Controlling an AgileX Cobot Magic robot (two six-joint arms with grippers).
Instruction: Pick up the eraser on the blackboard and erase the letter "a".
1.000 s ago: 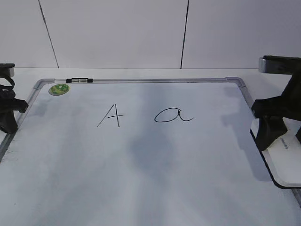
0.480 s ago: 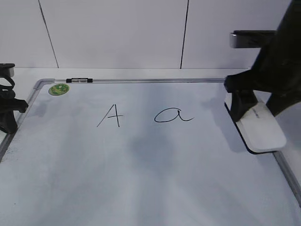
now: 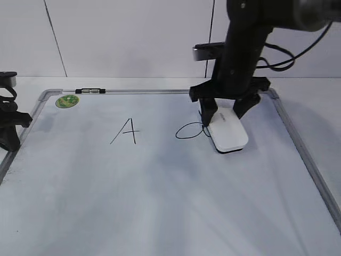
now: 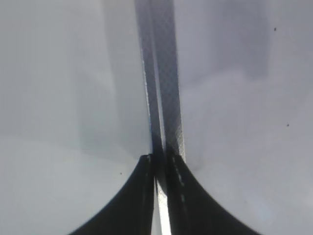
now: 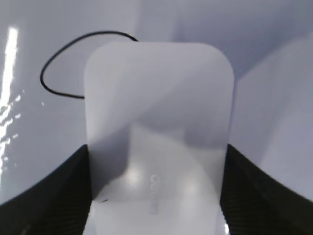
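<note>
Gripping the eraser [image 3: 228,133] flat between its jaws, the right gripper [image 3: 226,110] presses it onto the blackboard [image 3: 160,202], covering the right half of the letter "a" [image 3: 190,130], apparently so wiping can start; the left gripper [image 4: 157,169] idles, jaws together, holding nothing.

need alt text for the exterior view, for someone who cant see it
The right gripper holds the white eraser down on the blackboard, covering the right side of the letter "a". A capital A sits untouched to its left, below a green sticker; the left gripper waits at the board's left edge.
</note>
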